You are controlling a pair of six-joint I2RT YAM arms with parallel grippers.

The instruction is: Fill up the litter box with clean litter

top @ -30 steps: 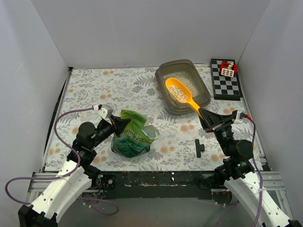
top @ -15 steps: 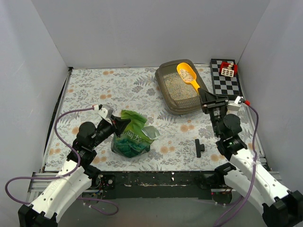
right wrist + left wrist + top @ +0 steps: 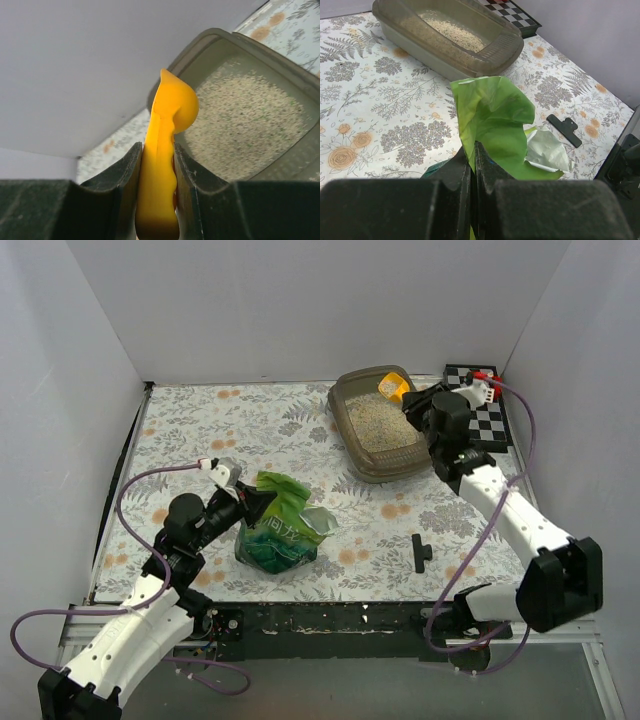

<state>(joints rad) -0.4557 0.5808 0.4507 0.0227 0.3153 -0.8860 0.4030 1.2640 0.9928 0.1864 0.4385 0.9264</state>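
Loose and spill-prone, the clean litter [image 3: 245, 130] needs the stiff yellow-orange scoop [image 3: 167, 107], which the right claw [image 3: 159, 150] pinches by its handle (left claw [image 3: 472, 155] clamps the limp green bag [image 3: 492, 115]).

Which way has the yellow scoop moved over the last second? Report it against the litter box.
Yes. The scoop went from above the litter box's middle to its far right corner, toward the back wall.

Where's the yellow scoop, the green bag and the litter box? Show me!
yellow scoop [image 3: 172, 107], right wrist view, on its rounded bowl.
green bag [image 3: 492, 117], left wrist view, on the crinkled top flap.
litter box [image 3: 435, 60], left wrist view, on its near side wall.
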